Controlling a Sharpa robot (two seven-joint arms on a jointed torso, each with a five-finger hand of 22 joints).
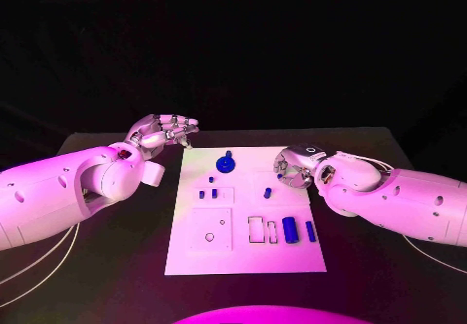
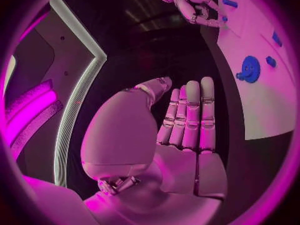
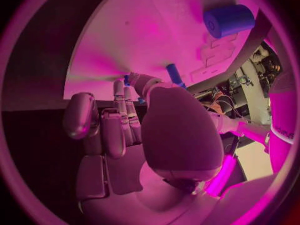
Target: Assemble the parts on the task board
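Task board [image 1: 195,260] lies between the empty, spread left robot hand [image 1: 165,130] and right robot hand [image 1: 295,169], whose grip is unclear.

The white task board [image 1: 243,260] lies flat on the table, with a round blue gear [image 1: 226,164] near its far end and small blue pegs [image 1: 290,229] scattered across it.

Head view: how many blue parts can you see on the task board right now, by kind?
Blue gear wheel: 1
Small blue pegs: 5
Larger blue cylinders: 2
Total: 8 visible; the right hand may hide more.
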